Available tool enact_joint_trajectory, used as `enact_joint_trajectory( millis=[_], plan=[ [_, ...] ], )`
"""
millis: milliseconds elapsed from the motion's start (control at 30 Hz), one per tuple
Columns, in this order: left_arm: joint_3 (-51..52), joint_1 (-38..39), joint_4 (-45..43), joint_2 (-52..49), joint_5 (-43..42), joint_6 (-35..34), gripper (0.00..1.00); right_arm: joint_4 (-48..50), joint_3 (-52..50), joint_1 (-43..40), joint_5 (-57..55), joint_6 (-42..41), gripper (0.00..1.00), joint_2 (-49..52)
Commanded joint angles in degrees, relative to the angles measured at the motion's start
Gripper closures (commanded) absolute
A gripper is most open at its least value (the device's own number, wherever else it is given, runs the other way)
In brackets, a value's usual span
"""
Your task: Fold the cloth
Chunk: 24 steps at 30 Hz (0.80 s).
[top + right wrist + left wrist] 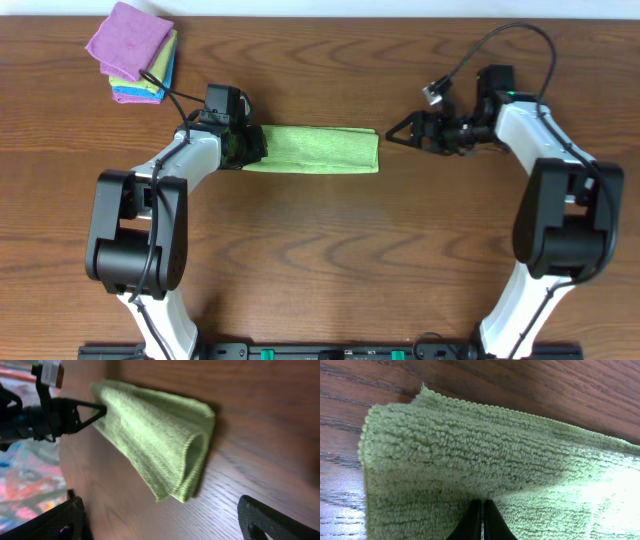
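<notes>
My desk [330,260] is plain dark brown wood grain. Near the middle there's a green cloth [315,148] lying on it, folded into a long strip. Off in the far left corner sits a small stack of folded cloths [135,52], purple on top.

Green terry cloth [312,149] folded into long narrow strip, flat on table, left end pinched, layers looped at right end.
</notes>
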State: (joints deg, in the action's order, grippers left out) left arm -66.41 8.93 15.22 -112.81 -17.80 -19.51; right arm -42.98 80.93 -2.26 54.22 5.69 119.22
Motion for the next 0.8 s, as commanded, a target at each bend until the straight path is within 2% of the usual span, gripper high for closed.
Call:
enact_joint_trajectory(
  millis=[0,100,300,433,500,533,567,633,667,767],
  plan=[
    [1.03,0.22,1.51,-1.07,1.7,-0.26,0.94,0.57,-0.48,1.75,3.17,1.64,0.04,2.8],
    [1.03,0.22,1.27,-1.07,1.7,-0.24,0.94,1.86,-0.48,3.06,2.82,0.61,0.05,4.85],
    [1.03,0.22,1.22,-1.07,1.7,-0.24,0.94,7.96,-0.48,4.24,3.13,-6.84,0.09,9.88],
    [1.03,0.22,0.92,-1.07,1.7,-0.24,0.94,11.1,-0.48,7.15,4.33,-10.43,0.17,12.76],
    [1.03,0.22,0.76,-1.07,1.68,-0.26,0.94,11.96,-0.46,9.05,4.28,-10.38,0.31,13.49],
    [1.01,0.22,0.74,-1.07,1.68,-0.24,0.94,12.33,-0.46,9.68,4.28,-10.4,0.48,13.57],
    [1.01,0.22,0.72,-1.07,1.68,-0.24,0.94,12.9,-0.42,10.05,4.2,-10.45,0.71,13.57],
    [0.98,0.22,0.79,-0.92,1.66,-0.22,0.94,13.44,0.17,9.86,3.41,-12.59,0.94,13.44],
    [0.98,0.11,0.83,-0.61,1.66,-0.2,0.94,13.35,0.9,9.29,3.43,-13.84,0.98,13.42],
    [0.98,-0.02,0.83,1.42,1.44,-0.17,0.94,10.12,3.72,7.06,3.28,-14.01,0.98,12.59]
  ],
)
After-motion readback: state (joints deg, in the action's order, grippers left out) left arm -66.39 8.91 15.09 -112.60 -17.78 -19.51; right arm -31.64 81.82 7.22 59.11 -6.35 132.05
